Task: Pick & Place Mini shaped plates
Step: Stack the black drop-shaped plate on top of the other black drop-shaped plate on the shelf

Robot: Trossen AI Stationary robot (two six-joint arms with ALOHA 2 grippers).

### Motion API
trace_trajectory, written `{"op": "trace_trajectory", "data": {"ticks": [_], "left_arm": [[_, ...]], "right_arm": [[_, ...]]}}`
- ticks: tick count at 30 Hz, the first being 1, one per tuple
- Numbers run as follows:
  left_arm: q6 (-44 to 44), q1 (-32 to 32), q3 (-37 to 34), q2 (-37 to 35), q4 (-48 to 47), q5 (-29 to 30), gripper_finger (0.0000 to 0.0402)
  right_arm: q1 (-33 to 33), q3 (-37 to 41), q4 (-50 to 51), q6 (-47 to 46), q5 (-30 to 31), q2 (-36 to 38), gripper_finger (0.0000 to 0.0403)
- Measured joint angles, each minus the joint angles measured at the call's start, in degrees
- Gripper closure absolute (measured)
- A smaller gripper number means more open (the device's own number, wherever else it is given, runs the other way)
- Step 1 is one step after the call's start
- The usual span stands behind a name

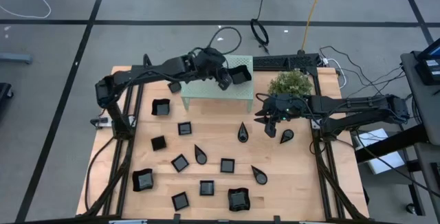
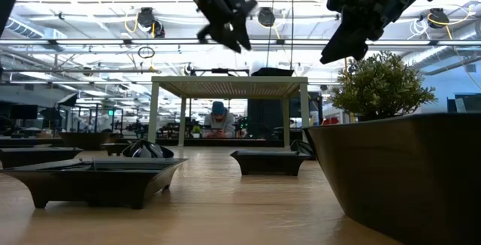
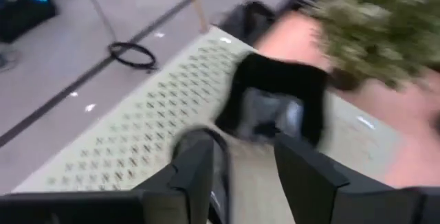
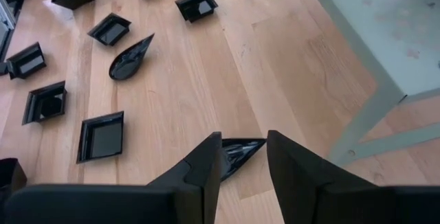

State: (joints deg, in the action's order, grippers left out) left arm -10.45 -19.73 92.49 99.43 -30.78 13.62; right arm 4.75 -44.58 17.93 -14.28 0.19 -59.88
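Note:
One square black mini plate [image 1: 240, 75] lies flat on the top of the mint-green stand [image 1: 206, 90], near its right end. My left gripper [image 1: 225, 81] hovers open just left of it. In the left wrist view the plate [image 3: 275, 90] lies beyond the gripper [image 3: 244, 141], with nothing between the fingers. My right gripper [image 1: 269, 129] hangs open above the table, right of a teardrop plate [image 1: 243, 133]. That plate [image 4: 237, 154] shows below the gripper [image 4: 243, 138], flat on the wood. Several more black plates [image 1: 180, 162] lie over the table's near half.
A bushy potted plant [image 1: 290, 83] stands right of the stand, just beyond my right arm. Another teardrop plate [image 1: 286, 136] lies right of my right gripper. Larger curved-rim plates [image 1: 237, 198] sit along the near edge. Bare wood shows under the stand's front edge.

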Motion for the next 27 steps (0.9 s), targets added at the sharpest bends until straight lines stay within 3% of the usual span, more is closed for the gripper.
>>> {"op": "trace_trajectory", "data": {"ticks": [5, 9, 18, 27], "left_arm": [[4.42, 4.27, 0.09, -3.81, -6.54, -9.55, 0.0253], [13.89, 10.09, -0.02, -3.47, -11.44, -15.72, 0.0264], [49.69, 20.45, -0.02, 4.27, -9.13, -14.61, 0.0270], [63.85, 22.47, 0.00, 15.16, 1.98, -14.47, 0.0270]], "right_arm": [[0.00, 0.00, 1.85, 0.19, 0.00, 0.00, 0.0298], [0.00, 0.00, 2.07, 0.61, 0.00, 0.00, 0.0298], [-0.04, 0.00, 2.34, 1.83, -0.20, 2.06, 0.0298], [-2.40, 0.02, 2.89, 1.29, -0.11, 7.40, 0.0298]]}}
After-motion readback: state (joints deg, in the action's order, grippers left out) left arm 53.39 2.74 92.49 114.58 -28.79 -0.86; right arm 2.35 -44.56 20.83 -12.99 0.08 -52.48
